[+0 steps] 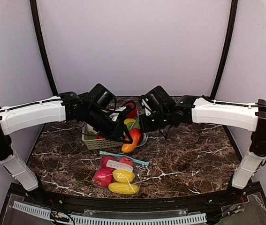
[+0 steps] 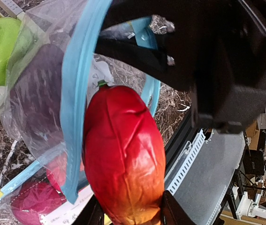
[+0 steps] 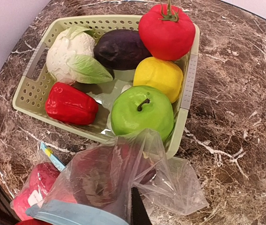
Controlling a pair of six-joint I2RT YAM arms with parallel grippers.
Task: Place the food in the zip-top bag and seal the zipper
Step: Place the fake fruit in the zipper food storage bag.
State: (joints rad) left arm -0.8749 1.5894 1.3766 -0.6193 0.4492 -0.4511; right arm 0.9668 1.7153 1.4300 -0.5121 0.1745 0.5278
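The red-orange fruit (image 2: 123,159) fills the left wrist view. Its orange end is clamped between the two fingers of the left gripper (image 2: 133,213), and the rest sticks out well past the fingertips. Its long axis runs straight out from the gripper along the line of the fingers. The small green stem tip is at the far end, pointing away from the gripper toward the raised mouth of the bag (image 2: 39,89).

The bag's blue zipper strip (image 2: 76,93) crosses the fruit's side, touching or just in front of it. The clear film spreads out beyond that strip.

Past the stem tip, the right gripper (image 2: 144,35) has its fingers closed on a stretch of the blue strip and holds that edge of the bag up off the table. From the right wrist, only one dark finger (image 3: 135,208) shows against the lifted film.

A second bag lies on the marble table (image 1: 193,159) below both grippers. Pink-red pieces (image 1: 103,177) and yellow pieces (image 1: 123,176) lie inside it.

Beyond the right gripper stands the basket (image 3: 189,79). A green apple (image 3: 142,112) sits in its nearest corner, just behind the held film. A yellow piece (image 3: 158,77) and a red tomato (image 3: 166,33) lie farther along the same side.
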